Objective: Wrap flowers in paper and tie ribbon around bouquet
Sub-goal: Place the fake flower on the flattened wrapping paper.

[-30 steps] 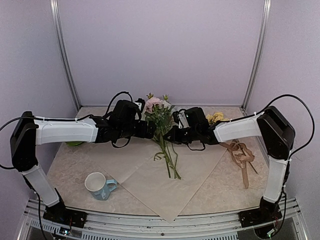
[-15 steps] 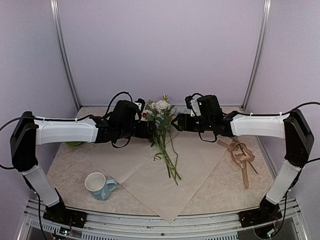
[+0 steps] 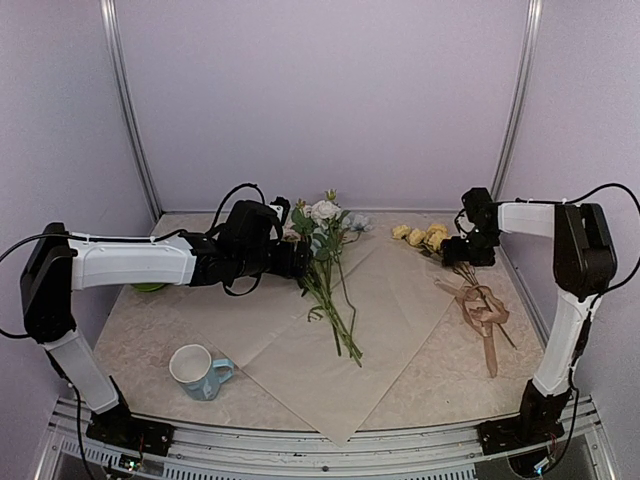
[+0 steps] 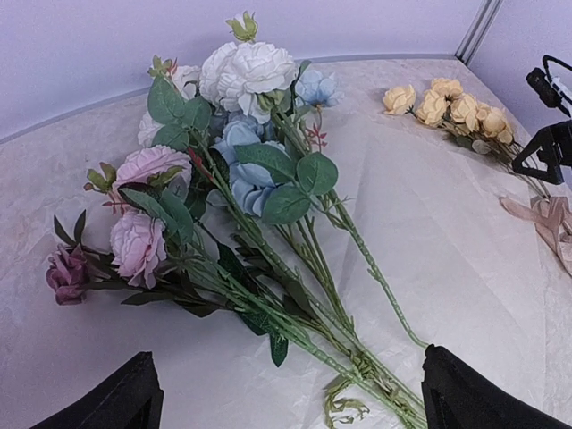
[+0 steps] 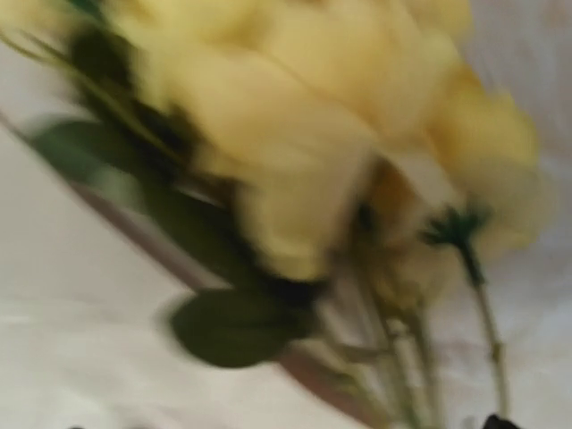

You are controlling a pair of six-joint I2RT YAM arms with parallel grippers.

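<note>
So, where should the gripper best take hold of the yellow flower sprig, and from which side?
Probably grip the yellow sprig on its thin stems just behind the blooms, coming from above: it lies flat, stems running toward the ribbon.

Bunch of artificial flowers (image 4: pixel 223 179): white, pale blue and pink blooms, one mauve; green leaves and stems. Separate sprig of small yellow blooms (image 4: pixel 447 107): green foliage. Thin wrapping paper sheet (image 3: pixel 330 370): pale peach, plain. Narrow satin ribbon (image 3: pixel 482 310): tan-beige. Ceramic mug (image 3: pixel 198 372): white inside, pale blue outside. Bench (image 3: pixel 130 340): cream, faint marbled pattern.
</note>
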